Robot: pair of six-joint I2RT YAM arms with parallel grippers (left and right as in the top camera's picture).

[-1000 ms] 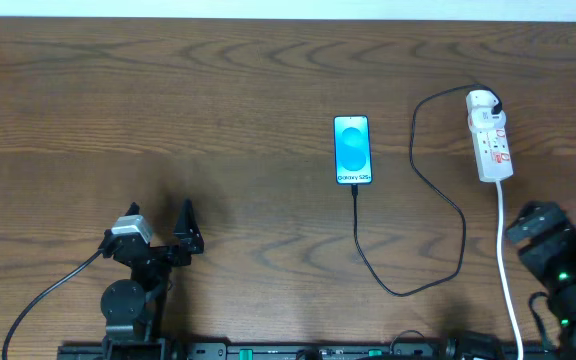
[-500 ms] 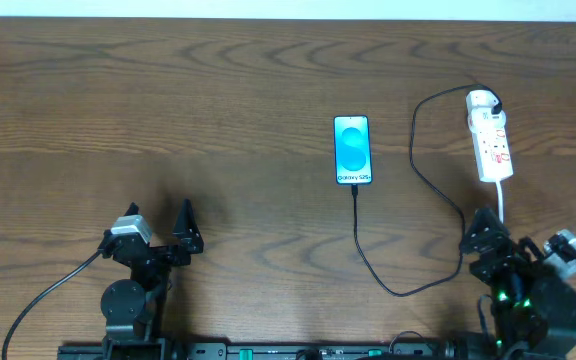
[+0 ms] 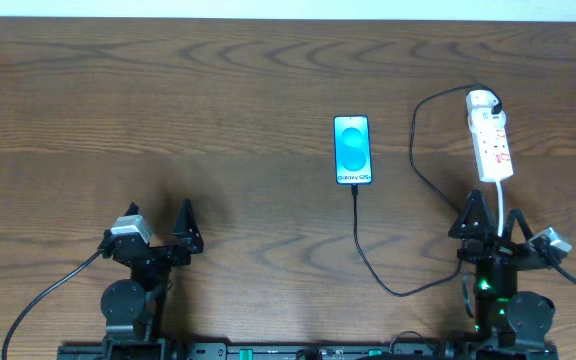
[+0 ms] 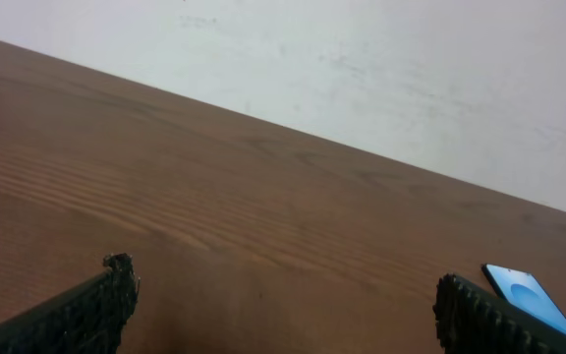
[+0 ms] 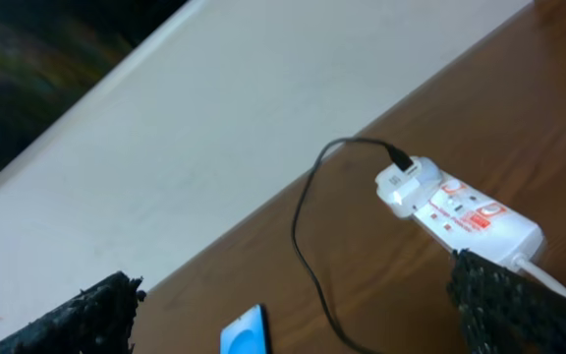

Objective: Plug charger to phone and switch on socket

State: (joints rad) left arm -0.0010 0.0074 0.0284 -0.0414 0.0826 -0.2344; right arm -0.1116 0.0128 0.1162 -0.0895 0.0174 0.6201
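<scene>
The phone lies screen up at the table's middle, blue screen lit; it also shows in the left wrist view and the right wrist view. The charger cable runs from the white adapter on the socket, loops down, and its tip sits at the phone's bottom edge. The socket lies at the far right. My left gripper is open and empty at the front left. My right gripper is open and empty just below the socket, over its white cord.
The socket's white cord runs down toward the front edge past my right arm. A pale wall stands behind the table's far edge. A black cable trails from my left arm at the front left.
My right arm has swung in from the front right corner to a spot just below the socket, jaws now pointing up the table. The left arm, phone and cable have not moved.
</scene>
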